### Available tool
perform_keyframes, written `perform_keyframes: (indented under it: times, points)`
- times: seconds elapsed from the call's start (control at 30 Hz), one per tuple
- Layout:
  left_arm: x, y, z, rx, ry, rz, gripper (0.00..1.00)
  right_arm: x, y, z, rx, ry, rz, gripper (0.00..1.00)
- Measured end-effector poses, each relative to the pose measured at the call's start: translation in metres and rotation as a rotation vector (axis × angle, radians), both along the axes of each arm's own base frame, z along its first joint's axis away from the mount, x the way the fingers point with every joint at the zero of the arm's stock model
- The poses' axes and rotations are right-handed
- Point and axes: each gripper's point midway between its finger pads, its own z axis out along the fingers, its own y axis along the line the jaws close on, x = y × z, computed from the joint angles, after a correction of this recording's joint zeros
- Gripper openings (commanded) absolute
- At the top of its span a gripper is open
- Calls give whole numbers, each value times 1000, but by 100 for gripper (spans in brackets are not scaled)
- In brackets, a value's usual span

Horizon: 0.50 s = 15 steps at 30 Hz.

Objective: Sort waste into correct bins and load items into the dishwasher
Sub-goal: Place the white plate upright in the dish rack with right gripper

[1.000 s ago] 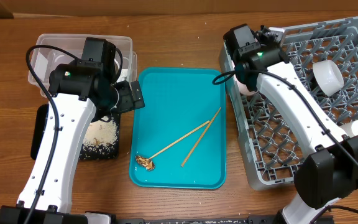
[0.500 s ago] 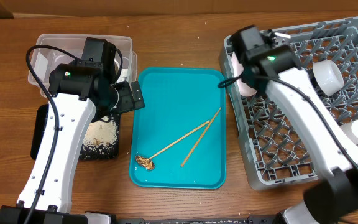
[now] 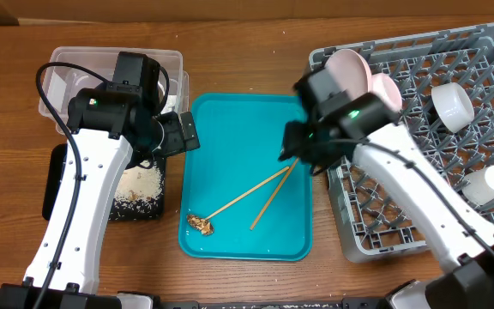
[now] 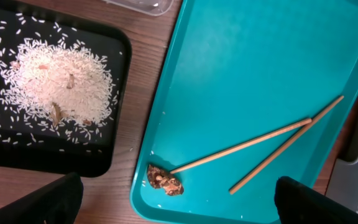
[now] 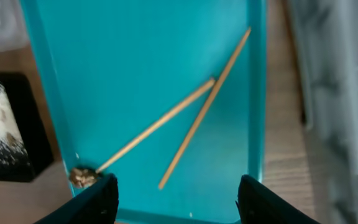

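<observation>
Two thin wooden chopsticks [image 3: 264, 190] lie crossed on the teal tray [image 3: 230, 120], with a brown food scrap [image 3: 200, 223] at one tip. My right gripper [image 3: 301, 153] is open and empty above the tray's right edge, over the chopsticks [image 5: 194, 121]. My left gripper [image 3: 184, 133] is open and empty at the tray's left edge, looking down on the scrap [image 4: 164, 180] and chopsticks [image 4: 260, 152]. White rice lies in the black tray [image 3: 58, 176]. A pink bowl [image 3: 382, 89] stands on edge in the grey dish rack [image 3: 418, 219].
The clear tub [image 3: 63, 64] stands behind the black tray, partly under my left arm. A pale round dish [image 3: 348, 70] leans beside the pink bowl. A white bowl [image 3: 450, 105] and a white cup [image 3: 487, 182] sit in the rack.
My right arm has swung from the rack's back left corner down and left to above the teal tray. The pink bowl now stands uncovered in the rack. The left arm has not moved.
</observation>
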Motion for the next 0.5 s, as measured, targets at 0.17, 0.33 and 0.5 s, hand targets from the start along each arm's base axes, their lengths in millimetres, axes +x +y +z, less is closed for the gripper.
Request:
perform_keyframes:
  times: [0.17, 0.33, 0.5]
  points:
    - [0, 0, 0, 0, 0, 0, 100, -20, 7, -52, 11, 90, -42, 62]
    - [0, 0, 0, 0, 0, 0, 100, -41, 8, -88, -6, 167, -59, 62]
    - [1, 0, 0, 0, -4, 0, 100, -45, 11, -112, -27, 231, -66, 62]
